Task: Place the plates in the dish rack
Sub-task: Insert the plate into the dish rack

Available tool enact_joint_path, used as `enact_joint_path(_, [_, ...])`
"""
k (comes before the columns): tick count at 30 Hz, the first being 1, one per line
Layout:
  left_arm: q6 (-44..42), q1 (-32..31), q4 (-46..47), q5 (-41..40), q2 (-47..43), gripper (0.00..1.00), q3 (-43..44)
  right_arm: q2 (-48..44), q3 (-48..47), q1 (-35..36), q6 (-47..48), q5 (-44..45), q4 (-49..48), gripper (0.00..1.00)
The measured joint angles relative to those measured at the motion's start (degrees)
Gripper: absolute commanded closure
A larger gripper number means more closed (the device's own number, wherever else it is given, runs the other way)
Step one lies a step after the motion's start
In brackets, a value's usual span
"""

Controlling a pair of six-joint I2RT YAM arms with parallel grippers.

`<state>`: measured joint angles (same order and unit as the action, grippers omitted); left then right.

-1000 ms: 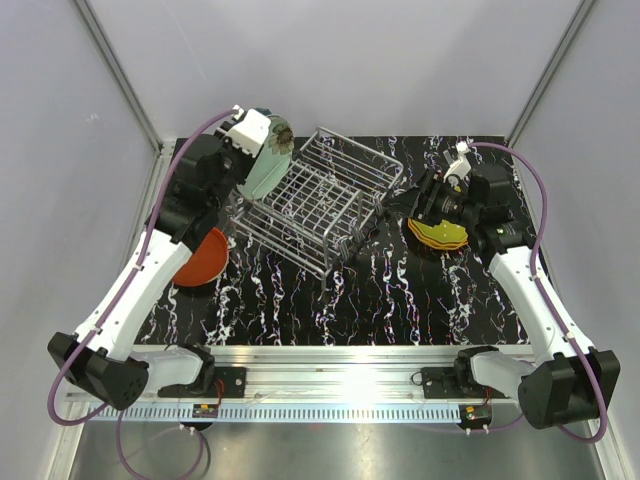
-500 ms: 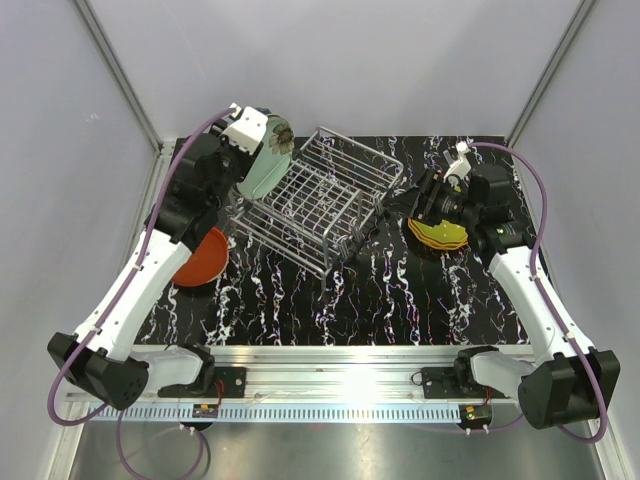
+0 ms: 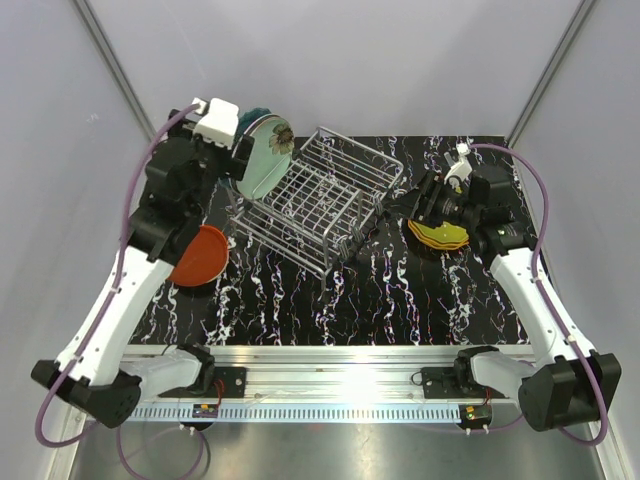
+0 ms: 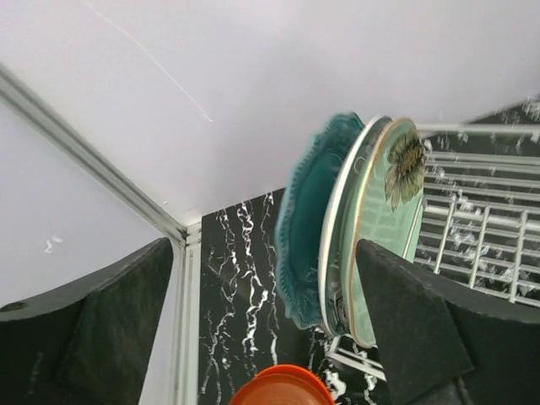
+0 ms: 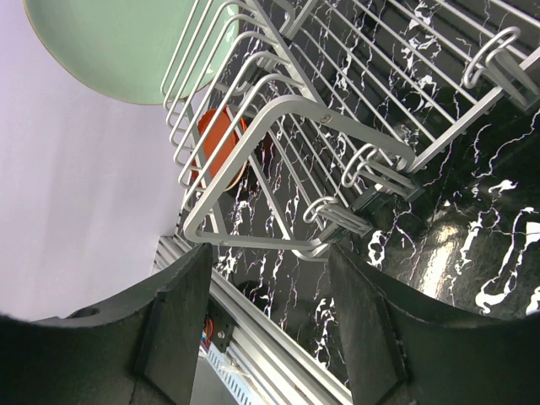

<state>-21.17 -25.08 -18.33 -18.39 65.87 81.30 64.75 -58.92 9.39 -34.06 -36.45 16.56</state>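
The dish rack [image 3: 320, 195] stands at the middle back of the table. At its left end a mint green plate with a flower [image 3: 262, 160] stands upright, and a teal scalloped plate [image 4: 308, 228] stands just behind it. My left gripper [image 3: 235, 148] is open beside these plates, and its fingers are apart from them. A red-orange plate [image 3: 200, 257] lies on the table to the left. My right gripper [image 3: 425, 200] hangs open and empty over a stack of yellow-green and orange plates [image 3: 445, 237]. It faces the rack's right end [image 5: 278, 110].
The table is black marbled, with a grey wall behind it and metal frame posts at the back corners. An aluminium rail [image 3: 330, 380] runs along the near edge between the arm bases. The rack's wire loops [image 5: 337, 211] lie close in front of the right fingers.
My left gripper has opened and drawn back to the left, off the teal scalloped plate. The plate stays standing in the rack. The right arm has not moved.
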Motion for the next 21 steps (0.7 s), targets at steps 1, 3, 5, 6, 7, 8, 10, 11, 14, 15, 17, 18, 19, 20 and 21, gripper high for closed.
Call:
enact_joint_path(1, [1.25,0.00,-0.28,-0.39,-1.36,0.04,0.00,-0.17,0.00,0.00,0.00,0.37,0.09,0.35])
enact_joint_path(3, [3.56,0.02,-0.44,-1.05,-4.48,0.01,-0.28,-0.63,0.00,0.00,0.02,1.31,0.35,0.34])
enact_joint_path(5, [6.67,0.02,-0.35,-1.51,-8.41,0.01,-1.46,-1.18,0.00,0.00,0.04,2.75,1.03,0.34])
enact_joint_path(6, [8.68,0.02,0.61,-1.46,-10.93,0.01,-2.99,-1.49,0.00,0.00,0.07,4.09,1.55,0.33])
enact_joint_path(7, [10.47,0.02,1.22,-1.36,-13.70,0.01,-5.05,-1.77,0.00,0.00,0.07,5.79,2.29,0.33])
enact_joint_path(8, [11.82,0.02,1.73,-1.18,-15.85,0.01,-7.17,-1.97,0.00,0.00,0.11,7.19,2.99,0.33])
enact_joint_path(10, [14.88,0.02,1.70,-0.87,-21.27,0.01,-11.74,-2.14,-0.04,0.00,0.20,11.91,4.94,0.31])
enact_joint_path(11, [16.35,0.02,1.64,-0.83,-23.21,0.01,-13.66,-2.10,-0.09,-0.02,0.22,14.43,6.12,0.30])
enact_joint_path(14, [19.58,0.02,2.12,-1.11,-27.28,0.01,-18.82,-1.90,-0.11,-0.57,0.11,20.94,9.33,0.30])
enact_joint_path(15, [20.24,0.02,2.10,-1.20,-28.48,0.01,-20.92,-1.77,-0.09,-1.14,-0.07,22.80,10.32,0.30])
enact_joint_path(17, [21.03,0.02,1.97,-1.20,-30.05,0.01,-24.22,-1.44,0.02,-3.15,-0.79,25.59,11.26,0.31])
enact_joint_path(18, [21.31,0.02,1.75,-1.20,-30.67,0.01,-25.49,-1.31,0.22,-4.70,-1.25,26.53,11.34,0.32])
enact_joint_path(19, [21.51,0.02,1.70,-1.20,-31.06,0.01,-26.40,-1.25,0.70,-6.27,-1.84,27.50,11.23,0.33])
enact_joint_path(20, [21.75,0.02,1.68,-1.20,-31.65,0.01,-27.50,-1.18,1.36,-7.98,-2.40,28.41,11.17,0.33])
enact_joint_path(21, [21.92,0.02,1.64,-1.22,-32.15,0.01,-28.26,-1.11,2.03,-9.38,-2.78,29.18,11.13,0.34])
